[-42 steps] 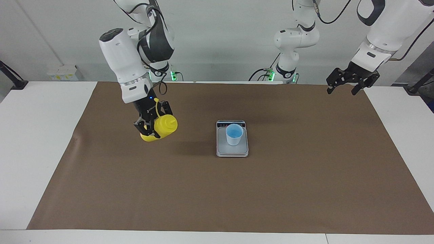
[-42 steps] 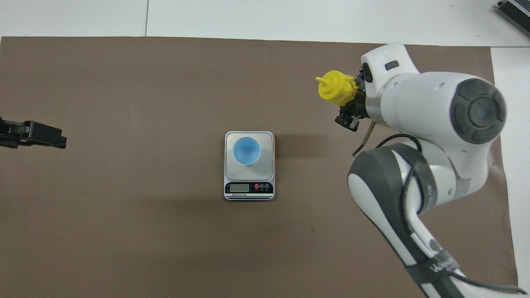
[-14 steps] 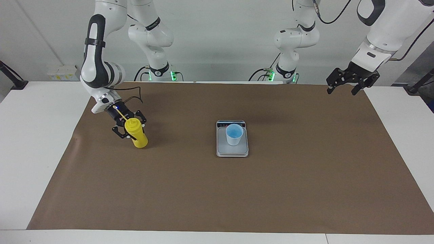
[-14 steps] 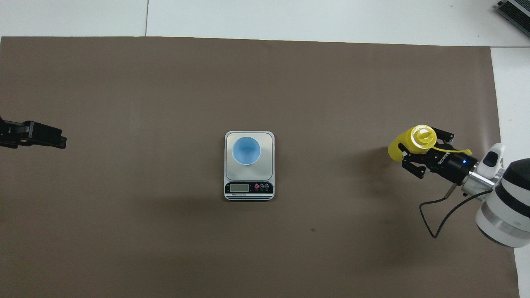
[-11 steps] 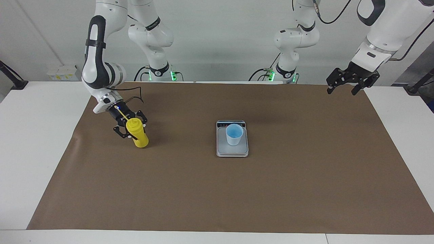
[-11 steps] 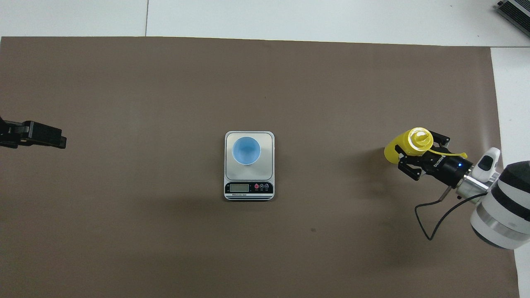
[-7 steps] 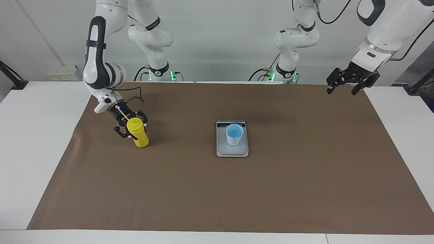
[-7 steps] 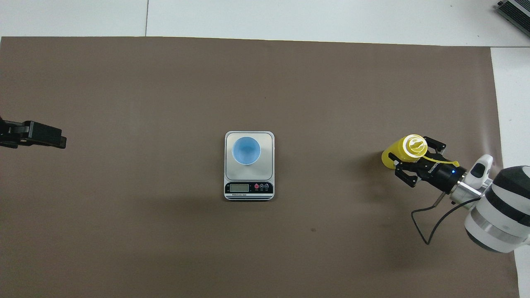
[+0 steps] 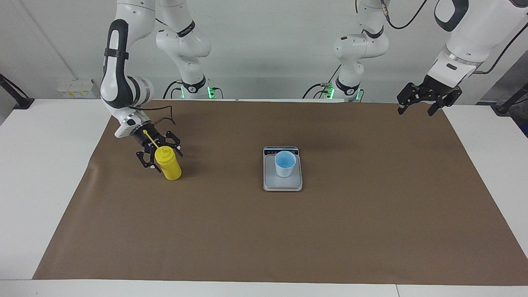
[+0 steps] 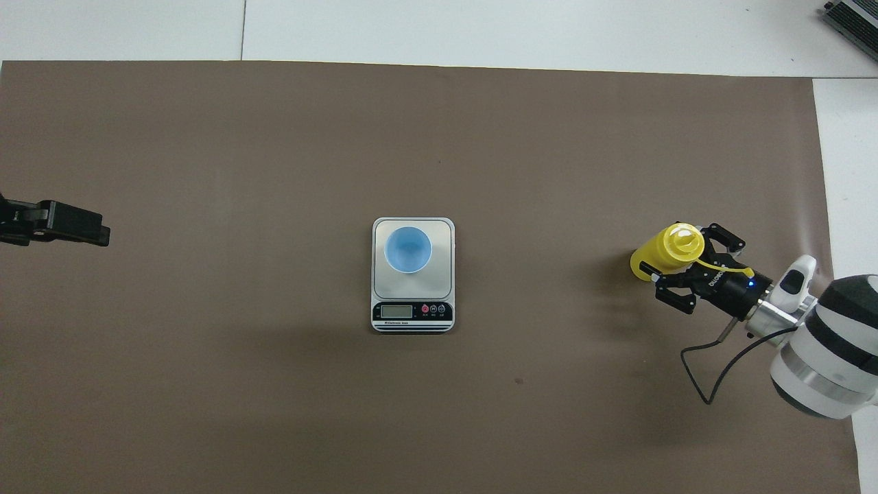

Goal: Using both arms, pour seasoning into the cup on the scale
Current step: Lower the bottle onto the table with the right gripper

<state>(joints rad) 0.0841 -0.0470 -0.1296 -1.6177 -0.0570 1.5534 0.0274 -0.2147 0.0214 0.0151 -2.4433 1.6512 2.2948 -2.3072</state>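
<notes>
Table-standing seasoning (image 9: 168, 163) between gripper (image 9: 159, 154) fingers.

Bare mat (image 9: 231, 231) around scale (image 9: 282, 181)

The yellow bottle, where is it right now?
The bottle stands upright on the brown mat toward the right arm's end of the table, well apart from the scale, with the right tool around it.

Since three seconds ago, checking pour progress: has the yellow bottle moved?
Yes. The yellow bottle went farther from the scale, toward the right arm's end, now standing upright.
</notes>
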